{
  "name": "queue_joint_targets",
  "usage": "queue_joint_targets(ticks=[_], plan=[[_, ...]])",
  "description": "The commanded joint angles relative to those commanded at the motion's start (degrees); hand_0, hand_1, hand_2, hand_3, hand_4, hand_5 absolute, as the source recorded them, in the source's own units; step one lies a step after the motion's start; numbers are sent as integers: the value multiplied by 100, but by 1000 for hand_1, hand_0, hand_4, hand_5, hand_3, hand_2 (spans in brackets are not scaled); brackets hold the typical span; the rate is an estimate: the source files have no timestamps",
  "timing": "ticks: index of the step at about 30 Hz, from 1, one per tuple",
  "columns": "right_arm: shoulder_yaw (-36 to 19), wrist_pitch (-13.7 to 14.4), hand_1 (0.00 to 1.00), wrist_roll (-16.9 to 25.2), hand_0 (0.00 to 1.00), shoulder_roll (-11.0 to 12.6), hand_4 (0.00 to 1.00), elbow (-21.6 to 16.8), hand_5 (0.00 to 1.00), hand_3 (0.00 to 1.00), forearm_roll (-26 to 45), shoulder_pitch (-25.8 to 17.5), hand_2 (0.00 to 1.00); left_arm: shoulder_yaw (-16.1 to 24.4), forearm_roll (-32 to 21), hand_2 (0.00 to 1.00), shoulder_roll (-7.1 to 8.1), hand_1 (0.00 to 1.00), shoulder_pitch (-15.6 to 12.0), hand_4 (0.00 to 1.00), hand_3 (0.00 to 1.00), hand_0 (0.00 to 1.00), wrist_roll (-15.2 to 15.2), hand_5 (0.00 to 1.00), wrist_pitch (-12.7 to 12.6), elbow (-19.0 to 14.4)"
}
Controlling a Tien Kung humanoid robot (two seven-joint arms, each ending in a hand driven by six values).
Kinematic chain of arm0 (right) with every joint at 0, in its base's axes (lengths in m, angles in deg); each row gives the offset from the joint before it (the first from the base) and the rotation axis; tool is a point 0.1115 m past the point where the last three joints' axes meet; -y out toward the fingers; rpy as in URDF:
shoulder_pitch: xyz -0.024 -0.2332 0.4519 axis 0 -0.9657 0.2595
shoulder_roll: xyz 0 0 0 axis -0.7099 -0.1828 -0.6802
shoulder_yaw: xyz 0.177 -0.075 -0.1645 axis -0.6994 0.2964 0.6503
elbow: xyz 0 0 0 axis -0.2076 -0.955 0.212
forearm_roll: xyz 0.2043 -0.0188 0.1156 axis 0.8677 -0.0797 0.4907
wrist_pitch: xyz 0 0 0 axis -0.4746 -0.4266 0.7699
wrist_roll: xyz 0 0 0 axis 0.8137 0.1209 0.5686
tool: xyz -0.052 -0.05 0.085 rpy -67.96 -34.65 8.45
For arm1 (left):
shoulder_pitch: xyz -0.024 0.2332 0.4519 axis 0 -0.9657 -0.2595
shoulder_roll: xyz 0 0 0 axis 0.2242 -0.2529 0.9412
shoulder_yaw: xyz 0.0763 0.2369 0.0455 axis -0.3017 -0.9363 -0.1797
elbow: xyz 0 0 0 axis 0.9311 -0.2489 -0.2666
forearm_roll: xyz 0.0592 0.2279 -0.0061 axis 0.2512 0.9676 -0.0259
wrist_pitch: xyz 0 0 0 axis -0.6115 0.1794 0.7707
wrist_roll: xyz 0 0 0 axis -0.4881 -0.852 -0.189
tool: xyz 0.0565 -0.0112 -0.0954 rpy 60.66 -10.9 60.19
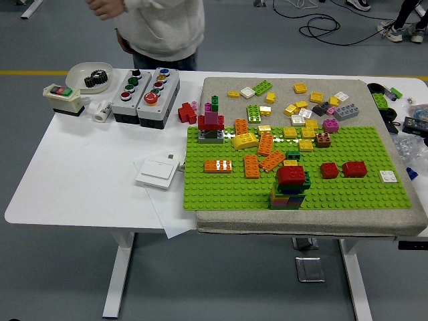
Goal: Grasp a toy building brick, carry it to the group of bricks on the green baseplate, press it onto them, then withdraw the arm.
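Robot hands: neither in view, no arm inside the frame; released, clenched or grasping cannot be told. Nothing held over the surface.

Only hand visible: a person's hand (107, 8) at the far left top edge, well apart from all bricks, touching nothing on the white surface (80, 167).

Task target: multicoloured stack of toy bricks capped by a rounded red brick (289, 182), standing upright near the front edge of the green studded baseplate (221, 192).

Likely candidates for pick-up: small red square brick (328, 170) and wider red brick (354, 168), side by side just right of the stack, seated flat on the baseplate, close together. Orange rectangular brick (218, 166) to the left, alone, with free space on all sides. Further loose bricks in yellow, white, green and pink scattered on the grey felt mat (221, 90) beyond the baseplate.

Handling, judged: hard moulded plastic, light, rigid, not fragile; smooth side walls, so liable to slip under a weak pinch. If clipped to the studs, needs a firm upward pull, perhaps a slight tilt. Best taken by two opposite side walls, fingers clear of the underside so the sockets stay free for pressing.

Risk, judged: tall narrow stack, prone to tipping under off-centre pressure; press straight down.

Step in hand: grasp not yet begun.
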Motion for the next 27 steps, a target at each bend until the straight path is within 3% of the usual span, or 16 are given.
queue_joint_targets(ticks=[10, 25, 27], plan=[[-3, -221, 780, -144, 842, 1, 998, -76, 962, 808, -150, 9, 806, -40, -81, 726, 14, 704, 21, 669, 585, 665, 18, 662, -17, -6], [-49, -1023, 787, -239, 855, 18, 998, -213, 973, 814, -705, -100, 812, -71, 44, 728, 86, 704, 129, 670, 589, 665, 36, 663, 10, -40], [-80, -1131, 821, -229, 905, 14, 998, -234, 998, 836, -793, -124, 825, -58, 77, 729, 96, 703, 137, 669, 589, 665, 35, 661, 16, -39]])
